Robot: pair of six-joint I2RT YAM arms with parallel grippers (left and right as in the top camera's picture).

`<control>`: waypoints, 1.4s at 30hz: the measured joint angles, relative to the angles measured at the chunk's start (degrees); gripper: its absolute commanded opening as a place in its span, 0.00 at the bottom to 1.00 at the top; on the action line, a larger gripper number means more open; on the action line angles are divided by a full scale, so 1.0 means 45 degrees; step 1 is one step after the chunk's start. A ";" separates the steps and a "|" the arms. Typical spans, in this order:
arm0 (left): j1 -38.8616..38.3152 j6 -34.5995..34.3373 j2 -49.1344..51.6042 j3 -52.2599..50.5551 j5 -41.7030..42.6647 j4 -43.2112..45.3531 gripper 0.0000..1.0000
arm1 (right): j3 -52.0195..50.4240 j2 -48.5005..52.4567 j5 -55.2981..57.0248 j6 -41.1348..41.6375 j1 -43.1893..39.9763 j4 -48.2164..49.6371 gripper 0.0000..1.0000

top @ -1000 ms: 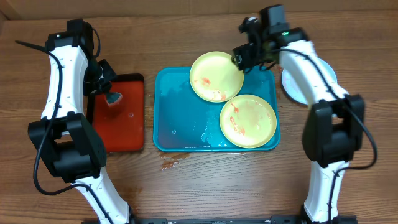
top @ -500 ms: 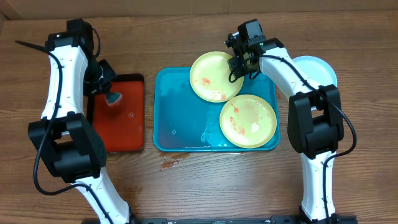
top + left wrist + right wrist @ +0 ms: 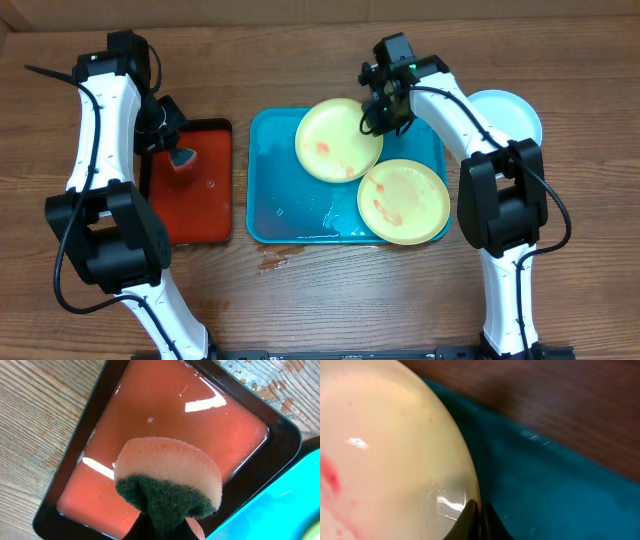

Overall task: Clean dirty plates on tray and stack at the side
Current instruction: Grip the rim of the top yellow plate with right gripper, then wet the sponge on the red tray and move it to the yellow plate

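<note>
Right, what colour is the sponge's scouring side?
The sponge's scouring side is dark green; left wrist view shows it best.

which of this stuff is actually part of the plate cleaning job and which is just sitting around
Part of the job:
turquoise tray
upper yellow-green plate, rim pinched by the right gripper
lower yellow-green plate
white plate, on the table at the side
sponge, held in the left gripper
red-orange tray, under the sponge

Just sitting there:
wet splashes on the wood
</note>
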 measured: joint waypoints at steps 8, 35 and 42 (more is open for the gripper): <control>0.0000 0.0000 0.0000 -0.0005 0.0034 -0.0151 0.04 | 0.0627 0.0010 -0.1520 0.1287 0.0767 -0.1739 0.04; 0.0000 -0.0053 0.0000 -0.4158 0.0024 0.2404 0.04 | -0.0199 0.0058 -0.1870 0.2856 0.0957 -0.0976 0.04; -0.0029 0.0903 0.0000 -0.0733 0.0981 0.0257 0.04 | -0.0991 0.0058 -0.1909 0.3478 0.0957 0.0204 0.04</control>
